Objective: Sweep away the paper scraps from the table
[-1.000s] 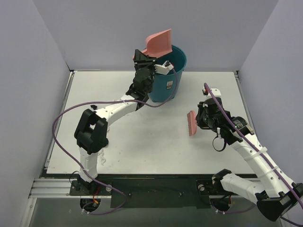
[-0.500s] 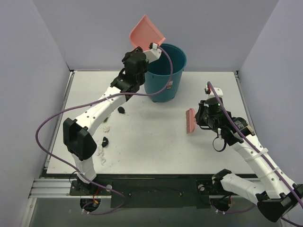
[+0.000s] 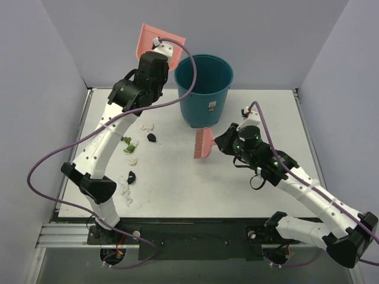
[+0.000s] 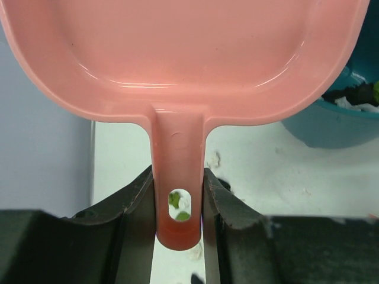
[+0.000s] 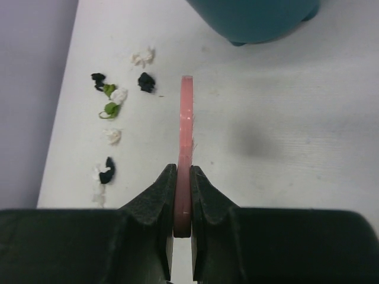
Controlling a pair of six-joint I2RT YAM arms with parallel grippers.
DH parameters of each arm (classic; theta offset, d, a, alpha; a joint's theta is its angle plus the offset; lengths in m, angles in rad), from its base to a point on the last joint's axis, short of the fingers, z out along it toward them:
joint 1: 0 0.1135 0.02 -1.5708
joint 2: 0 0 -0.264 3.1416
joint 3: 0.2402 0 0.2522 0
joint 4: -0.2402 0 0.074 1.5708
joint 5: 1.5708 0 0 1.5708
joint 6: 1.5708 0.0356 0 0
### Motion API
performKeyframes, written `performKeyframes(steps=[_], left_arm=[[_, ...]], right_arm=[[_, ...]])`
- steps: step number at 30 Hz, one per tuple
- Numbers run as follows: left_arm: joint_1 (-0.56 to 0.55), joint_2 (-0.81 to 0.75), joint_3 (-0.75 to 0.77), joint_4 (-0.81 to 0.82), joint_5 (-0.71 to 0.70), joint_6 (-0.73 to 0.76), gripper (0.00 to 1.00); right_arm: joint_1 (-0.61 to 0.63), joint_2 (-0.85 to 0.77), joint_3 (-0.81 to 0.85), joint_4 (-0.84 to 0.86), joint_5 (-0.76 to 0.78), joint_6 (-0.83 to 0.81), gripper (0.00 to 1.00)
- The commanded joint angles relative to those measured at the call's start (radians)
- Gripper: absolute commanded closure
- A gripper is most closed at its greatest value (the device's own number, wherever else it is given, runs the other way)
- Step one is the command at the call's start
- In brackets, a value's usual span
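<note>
Nearest my bases, bare white flat table (image 3: pixel 237 195). The paper scraps (image 3: pixel 131 176), tiny crumpled black, green and white bits, lie on its left half in a loose string running from the near-left toward the far side. None are in front of the right arm. My right gripper (image 5: pixel 183 171) is pressed together on the handle of the pink plastic brush (image 5: pixel 186 118), out over mid-table. In the right wrist view the brush is edge-on, its long axis pointing straight away from the fingers, roughly parallel to the scrap line. All the scraps (image 5: pixel 109 109) sit off to my left of it, near but not touching. So the next stroke has to go sideways to the left, or start beyond them. The right arm is clearly the nearer one. Farther back, a teal plastic bucket (image 3: pixel 204 89) stands upright at the far edge. Top view shows little inside, but the left wrist view catches a few green, white and dark bits just inside its rim (image 4: pixel 355 97), so I'd judge some are already dumped. Farthest and highest, my left gripper (image 4: pixel 177 195) pinches the handle of the pink plastic dustpan (image 4: pixel 189 53). It is held up off the table just left of the bucket, and the pan looks empty. It must come down beside the scraps before sweeping pays off.
</note>
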Motion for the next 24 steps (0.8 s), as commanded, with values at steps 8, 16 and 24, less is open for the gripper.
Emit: performKeyframes(steps=[8,16,24], left_arm=[[0.092,-0.239,-0.153,-0.286,0.162,-0.403,1.00],[0.165,-0.380,-0.346,-0.249,0.249,-0.497,1.00],[0.184,-0.445,-0.445,-0.239,0.286,-0.497,1.00]], right_arm=[[0.245,0.291,-0.007,0.573,-0.127,0.275,1.00],[0.403,0.569,0.094,0.744,-0.213,0.342,1.00],[0.450,0.833,0.229,0.796,-0.273,0.365,1.00]])
